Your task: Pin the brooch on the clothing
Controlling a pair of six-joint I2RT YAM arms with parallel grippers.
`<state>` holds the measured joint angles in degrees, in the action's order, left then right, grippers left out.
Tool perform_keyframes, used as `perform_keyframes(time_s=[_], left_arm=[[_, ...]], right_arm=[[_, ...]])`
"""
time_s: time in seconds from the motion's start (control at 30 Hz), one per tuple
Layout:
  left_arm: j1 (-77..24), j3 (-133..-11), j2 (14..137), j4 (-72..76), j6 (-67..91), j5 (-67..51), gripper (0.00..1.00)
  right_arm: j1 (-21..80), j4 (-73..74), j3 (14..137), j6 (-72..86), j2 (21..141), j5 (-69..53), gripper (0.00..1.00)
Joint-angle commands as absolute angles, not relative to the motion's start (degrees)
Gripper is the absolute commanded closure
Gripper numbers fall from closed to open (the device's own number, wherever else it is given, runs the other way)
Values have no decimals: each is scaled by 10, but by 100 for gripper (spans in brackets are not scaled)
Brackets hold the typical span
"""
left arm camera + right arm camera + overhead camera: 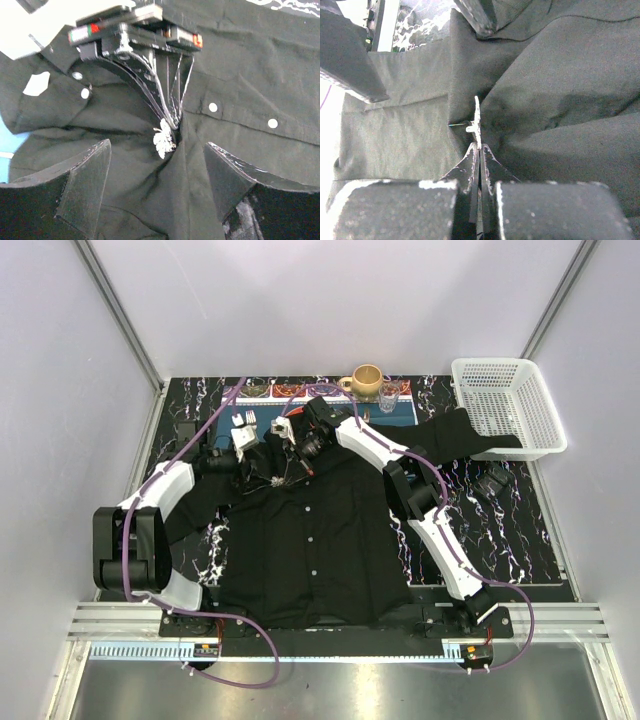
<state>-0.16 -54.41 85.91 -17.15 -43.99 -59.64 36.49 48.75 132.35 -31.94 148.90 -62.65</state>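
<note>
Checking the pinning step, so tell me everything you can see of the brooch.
The brooch is a tiny whitish-silvery ornament with an irregular, leaf-like outline, apparently metal. Seen edge-on from the right wrist it is thin and flat, with a short stub toward the fabric. The right gripper, shut, pinches its edge and holds it against a fold of the black shirt. Whether its pin has pierced the cloth cannot be told.

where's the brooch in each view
top external: too small to tell, by the right hand over the shirt
left wrist: brooch at centre, under right hand
right wrist: brooch centre, edge-on
shared: the shut right hand pinching it
</note>
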Motion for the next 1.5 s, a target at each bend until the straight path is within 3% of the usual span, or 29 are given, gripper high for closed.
perform_keyframes(time_s=[0.0,0.23,0.63,1.47], left_arm=[[-1,-574,878,-229,-476,-578,23],[-25,-588,899,-276,-541,-533,24],[-70,-643,959,-298,-513,-425,39],[-93,-678,1006,-341,-527,-341,45]], right_arm=[[372,471,1319,-315,1442,-641,100],[371,472,1318,-315,1441,-644,100],[372,472,1318,-314,1441,-650,100],[367,472,1331,-297,1445,-664,100]])
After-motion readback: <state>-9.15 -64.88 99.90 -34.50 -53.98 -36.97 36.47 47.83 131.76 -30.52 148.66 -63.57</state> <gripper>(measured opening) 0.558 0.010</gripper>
